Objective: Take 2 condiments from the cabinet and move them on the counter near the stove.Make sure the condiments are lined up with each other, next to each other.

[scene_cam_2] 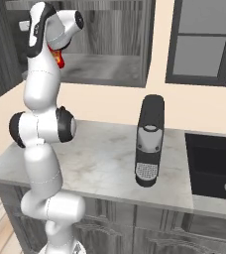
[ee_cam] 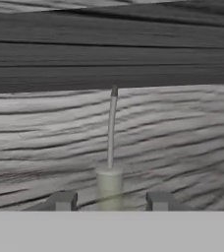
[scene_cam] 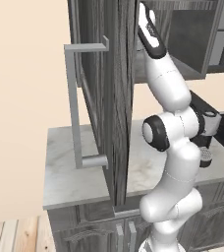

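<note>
In the hand view an olive-yellow condiment bottle [ee_cam: 109, 184] with a thin pointed nozzle stands upright on the wood-grain shelf of the cabinet [scene_cam_2: 107, 67]. My gripper [ee_cam: 111, 201] has its two fingertips on either side of the bottle, still open. The bottle's body is hidden below the view's edge. A red condiment bottle [scene_cam_2: 59, 58] peeks out on the shelf behind my forearm. My arm reaches up past the open cabinet door [scene_cam: 111, 98]. The counter [scene_cam_2: 100, 158] lies below. The stove is out of view.
The open door with its long grey bar handle [scene_cam: 74, 108] hangs over the counter's left part [scene_cam: 70, 167]. A black coffee machine [scene_cam_2: 148, 141] stands on the counter to the right. A dark sink [scene_cam_2: 214, 163] lies further right, under a window [scene_cam_2: 204, 39].
</note>
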